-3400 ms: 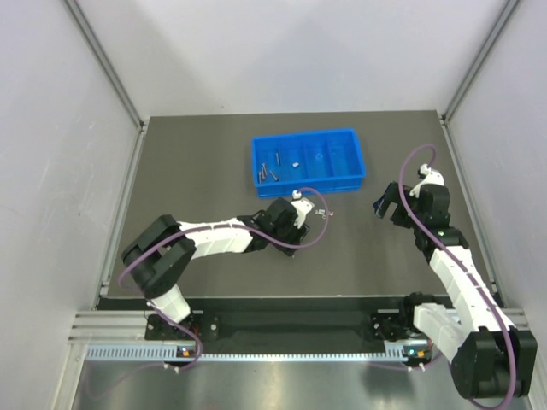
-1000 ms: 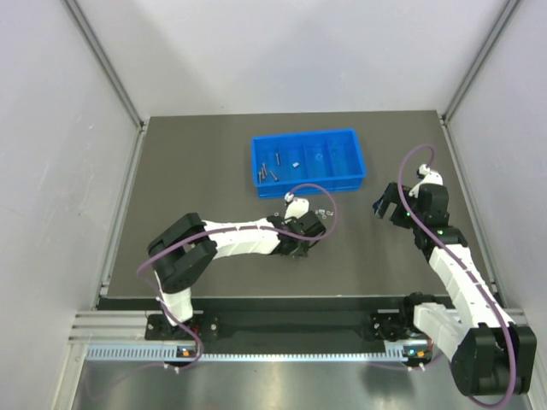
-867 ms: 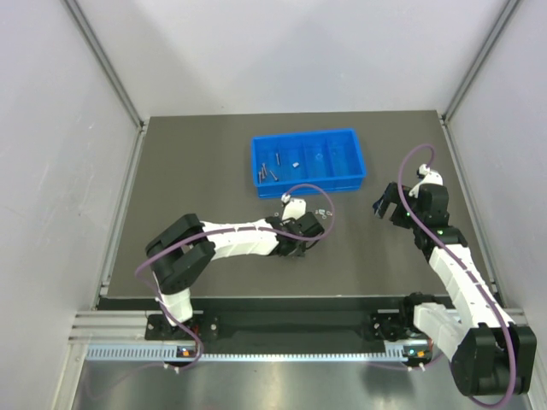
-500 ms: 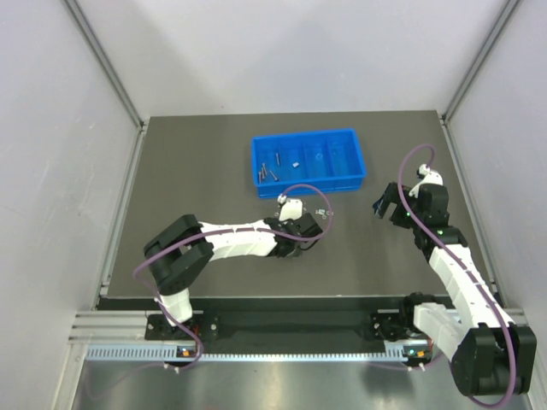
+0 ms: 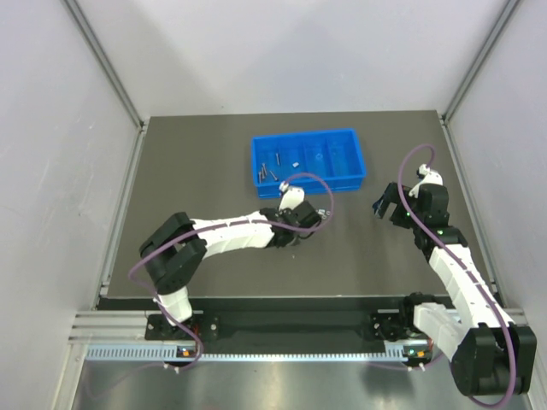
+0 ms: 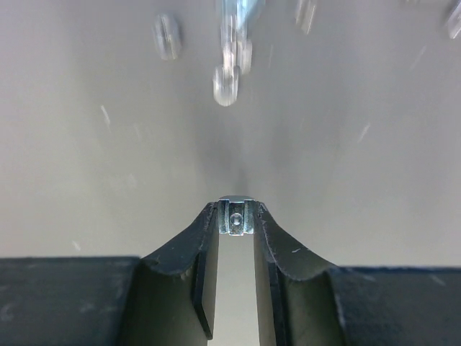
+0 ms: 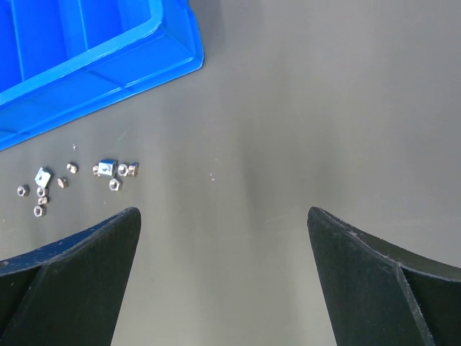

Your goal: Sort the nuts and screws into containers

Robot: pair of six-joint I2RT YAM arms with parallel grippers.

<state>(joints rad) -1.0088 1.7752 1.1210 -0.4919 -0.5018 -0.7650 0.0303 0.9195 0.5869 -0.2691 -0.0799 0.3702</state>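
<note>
My left gripper (image 6: 235,216) is shut on a small silvery square nut (image 6: 235,215), pinched between its fingertips above the dark table. In the top view it (image 5: 303,220) sits just in front of the blue tray (image 5: 346,175). The tray's leftmost compartment holds a few screws (image 5: 267,170), and the one beside it holds a nut (image 5: 293,163). Several loose nuts (image 7: 108,168) lie on the table in front of the tray's corner (image 7: 155,43). They show blurred in the left wrist view (image 6: 226,83). My right gripper (image 7: 223,216) is open and empty, to the right of the tray (image 5: 382,203).
The dark table top ends at metal rails on the left (image 5: 128,196) and right (image 5: 468,196). White walls enclose the back and both sides. The left arm's purple cable (image 5: 318,192) loops close to the tray's front wall.
My left gripper reached right to the loose nuts, then drew back and up toward the tray's front with a nut. The right arm has not moved.
</note>
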